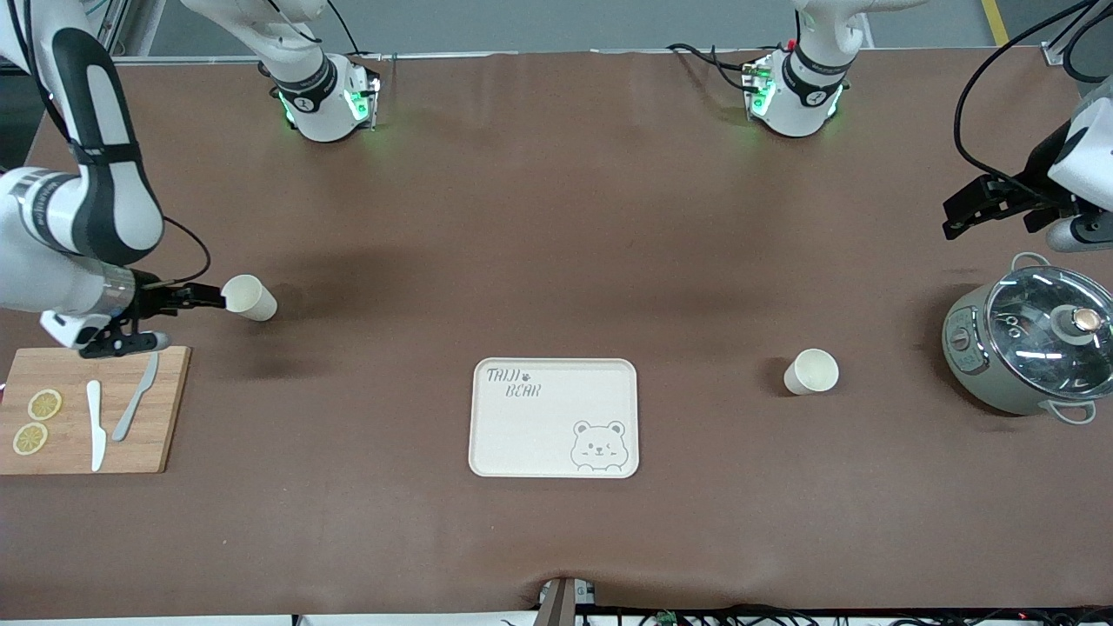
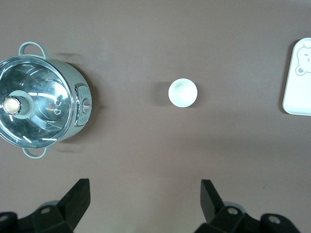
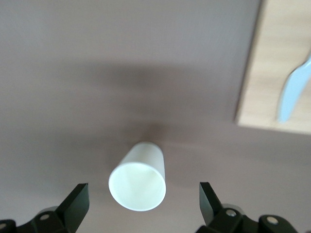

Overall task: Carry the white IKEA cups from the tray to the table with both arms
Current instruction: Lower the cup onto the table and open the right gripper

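Right gripper (image 1: 161, 320) moves fast through the air over the cup (image 1: 249, 297) at the right arm's end of the bench (image 1: 556, 217), just above the cutting board's (image 1: 91, 409) top edge. Fingers (image 3: 77, 201) released, spread wide w/ nothing between them. That reads as a drop-off just done: the cup stands on the brown sheet, clear of the board w/ its two knives (image 1: 113, 417) & lemon slices (image 1: 36, 422), so nothing gets knocked.

Tray (image 1: 554, 417) mid-bench, nearer the front camera, bare; only the bear face & lettering show. Both cups are off it, so the task looks about complete.

Second cup (image 1: 811, 371) stands upright on the bench btwn tray and pot (image 1: 1030, 348), well apart from each, prob. set there to leave room for a clean exit.

Left gripper (image 1: 991, 204) hangs in the air over the bench at the left arm's end, near the glass-lidded pot. Fingers (image 2: 77, 199) released, nothing in them; the wrist view looks straight down on the cup & pot. Arm waits.
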Controlling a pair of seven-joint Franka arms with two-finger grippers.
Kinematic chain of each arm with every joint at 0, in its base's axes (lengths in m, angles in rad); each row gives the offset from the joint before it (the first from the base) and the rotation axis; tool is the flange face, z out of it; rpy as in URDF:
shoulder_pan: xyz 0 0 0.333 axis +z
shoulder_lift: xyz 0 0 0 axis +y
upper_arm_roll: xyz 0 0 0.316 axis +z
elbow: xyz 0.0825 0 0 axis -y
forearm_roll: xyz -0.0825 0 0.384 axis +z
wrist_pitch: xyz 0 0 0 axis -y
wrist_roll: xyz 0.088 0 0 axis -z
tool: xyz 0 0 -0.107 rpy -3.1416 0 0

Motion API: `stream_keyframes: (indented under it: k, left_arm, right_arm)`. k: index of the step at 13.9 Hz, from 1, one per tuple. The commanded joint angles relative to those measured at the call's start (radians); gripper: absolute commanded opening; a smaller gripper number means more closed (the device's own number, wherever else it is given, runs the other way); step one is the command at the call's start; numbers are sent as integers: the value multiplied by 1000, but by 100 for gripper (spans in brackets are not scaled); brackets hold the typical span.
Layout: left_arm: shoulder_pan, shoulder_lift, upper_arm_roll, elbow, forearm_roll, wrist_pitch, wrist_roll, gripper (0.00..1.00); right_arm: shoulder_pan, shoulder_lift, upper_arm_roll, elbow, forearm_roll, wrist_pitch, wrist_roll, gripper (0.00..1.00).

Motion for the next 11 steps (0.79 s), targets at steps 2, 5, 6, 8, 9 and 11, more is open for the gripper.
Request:
stream_keyframes:
  k: [2, 5, 6, 8, 9, 11]
  left_arm:
    - [8, -3, 1, -2, -23, 0, 23, 100]
    - [31, -17, 1, -4, -25, -9, 24, 100]
    - [36, -17, 1, -7, -23, -17, 26, 100]
    - [42, -17, 1, -9, -25, -57, 24, 100]
    - [42, -16, 2, -7, -25, -57, 24, 100]
    - [40, -22, 1, -6, -23, -66, 24, 100]
  right_arm:
    - [33, 24, 0, 266, -2, -168, 25, 100]
    - [70, 45, -2, 432, -12, -260, 37, 100]
    - [75, 41, 0, 445, -3, -305, 71, 100]
    - [102, -11, 1, 445, -2, -357, 225, 100]
    - [112, -49, 0, 437, -3, -386, 275, 100]
    - [110, -112, -2, 433, -5, -420, 294, 100]
